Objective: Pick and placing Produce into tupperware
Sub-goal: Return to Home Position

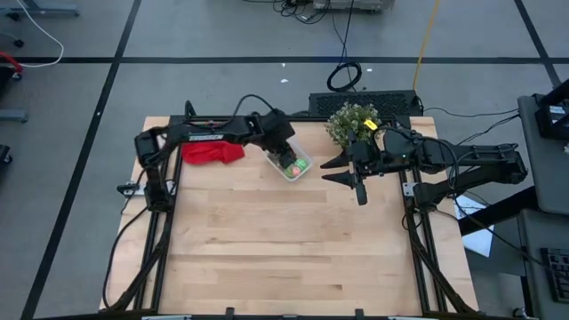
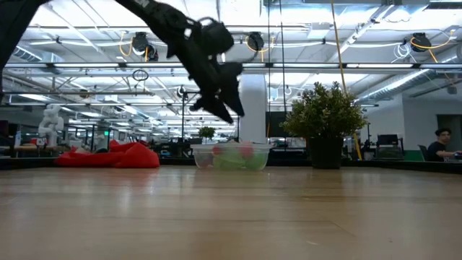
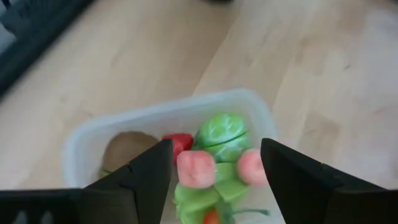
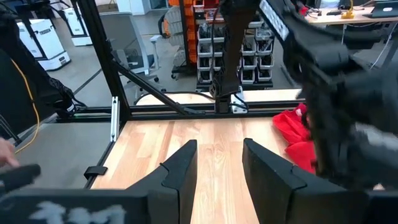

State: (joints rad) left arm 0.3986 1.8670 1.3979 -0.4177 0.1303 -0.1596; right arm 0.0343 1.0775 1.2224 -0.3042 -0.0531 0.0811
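Step in hand: judged to be the retreat to rest. I see no piece outside the container in the high view, so the picking looks done.
Tupperware [image 3: 161, 109]: upright near the far edge of the table [image 1: 284, 240], between the red cloth [image 1: 213, 153] and the potted plant [image 1: 353, 123]. It sits with a gap to both the cloth and the plant.
Produce [image 3: 221, 134]: inside the tupperware, piled together. It is a green piece, two pink, one red and one brown, with more green underneath.
Left gripper [image 3: 215, 152]: directly over the tupperware and, in the low view, raised above its rim. The jaws stand wide apart with nothing between them.
Right gripper [image 4: 219, 146]: on the right side of the table, just beside the plant. Its fingers are parted and empty.
Doing it well, left arm: rise straight up first, and only then swing back toward the base. The way home likely passes over the red cloth, so height should come before sideways travel. Leave the jaws apart so nothing gets pinched on the way.
Doing it well, right arm: draw away from the foliage, not through it.
Risk: the container looks light. A finger clipping the rim could slide or tip it and spill the load.
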